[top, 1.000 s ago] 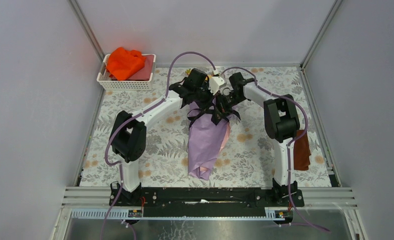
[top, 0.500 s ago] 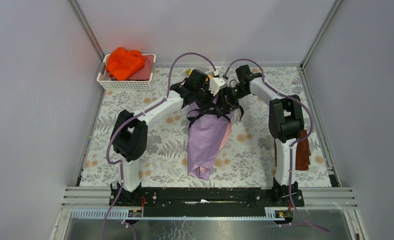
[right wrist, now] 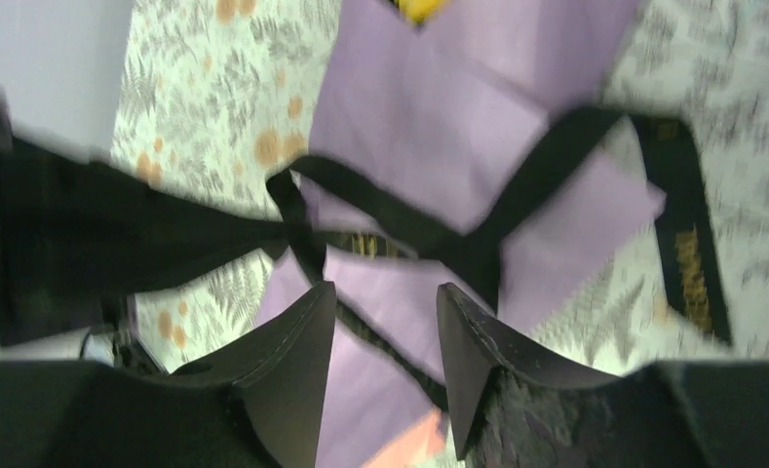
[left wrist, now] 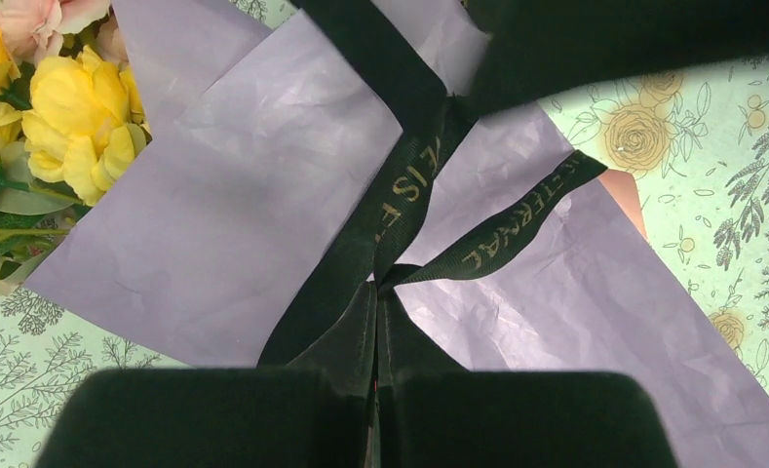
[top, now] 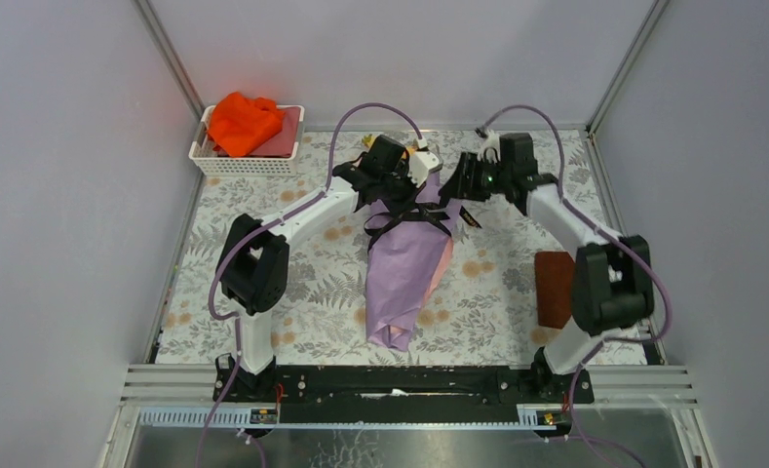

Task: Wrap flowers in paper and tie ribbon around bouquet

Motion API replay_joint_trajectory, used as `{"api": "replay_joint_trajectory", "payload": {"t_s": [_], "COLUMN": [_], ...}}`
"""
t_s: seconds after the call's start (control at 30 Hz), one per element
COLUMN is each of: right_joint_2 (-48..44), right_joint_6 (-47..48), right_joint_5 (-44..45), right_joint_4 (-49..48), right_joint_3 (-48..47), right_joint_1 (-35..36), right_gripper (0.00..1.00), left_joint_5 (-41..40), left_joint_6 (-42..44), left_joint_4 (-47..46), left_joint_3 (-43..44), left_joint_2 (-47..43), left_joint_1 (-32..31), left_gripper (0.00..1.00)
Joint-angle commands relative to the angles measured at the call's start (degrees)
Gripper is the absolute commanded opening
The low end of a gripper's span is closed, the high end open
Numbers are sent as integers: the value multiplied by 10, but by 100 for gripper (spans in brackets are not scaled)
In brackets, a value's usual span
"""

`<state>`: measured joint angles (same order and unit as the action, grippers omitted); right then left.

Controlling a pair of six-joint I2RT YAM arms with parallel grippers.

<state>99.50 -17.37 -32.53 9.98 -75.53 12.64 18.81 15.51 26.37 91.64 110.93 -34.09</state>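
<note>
Over the bouquet [top: 404, 263], ribbon [left wrist: 400, 190] pinched in my clenched left gripper [left wrist: 375, 297], my right gripper [right wrist: 385, 312] spread empty just short of it

Gold lettering, perhaps "ETERNAL", on ribbon [left wrist: 497, 232].

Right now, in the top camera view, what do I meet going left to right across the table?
White plastic basket holding an orange cloth → lavender paper-wrapped bouquet → brown square pad.

Robot lab test cell
Plain grey walls [top: 58, 195] and aluminium framing [top: 625, 70] enclose a table [top: 312, 283]; two arms [top: 302, 216] bolted to a near rail [top: 409, 385].
</note>
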Motion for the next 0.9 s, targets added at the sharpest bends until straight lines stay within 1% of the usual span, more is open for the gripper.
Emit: {"api": "replay_joint_trajectory", "payload": {"t_s": [0.0, 0.1, 0.23, 0.3, 0.37, 0.43, 0.57, 0.67, 0.87], "right_joint_2": [-139, -210, -264, -259, -234, -202, -155, -138, -144], "right_joint_6": [-24, -11, -9, 22, 68, 99, 167, 200, 211], "right_joint_5": [29, 40, 70, 105, 139, 150, 199, 232, 242], "right_joint_4": [-205, -282, -463, -522, -546, -587, -723, -742, -738], "right_joint_3": [186, 297, 423, 457, 464, 469, 507, 504, 501], "right_joint_1": [17, 59, 119, 152, 181, 189, 190, 190, 182], "right_gripper": [48, 47, 44, 41, 40, 40, 41, 40, 42], "left_joint_5": [4, 3, 3, 4, 8, 11, 12, 13, -6], "left_joint_6": [-4, -2, -5, -7, -9, -10, -26, -33, -26], "left_joint_4": [-16, -16, -13, -11, -11, -7, 8, 25, 58], "left_joint_3": [8, 9, 15, 18, 16, 15, 14, 9, -6], "left_joint_2": [2, 1, -2, -6, -12, -18, -33, -59, -107], "left_joint_1": [-2, -2, -2, -2, -2, -3, -4, -11, -27], "left_gripper": [0, 0, 0, 0, 0, 0, 0, 0, 0]}}
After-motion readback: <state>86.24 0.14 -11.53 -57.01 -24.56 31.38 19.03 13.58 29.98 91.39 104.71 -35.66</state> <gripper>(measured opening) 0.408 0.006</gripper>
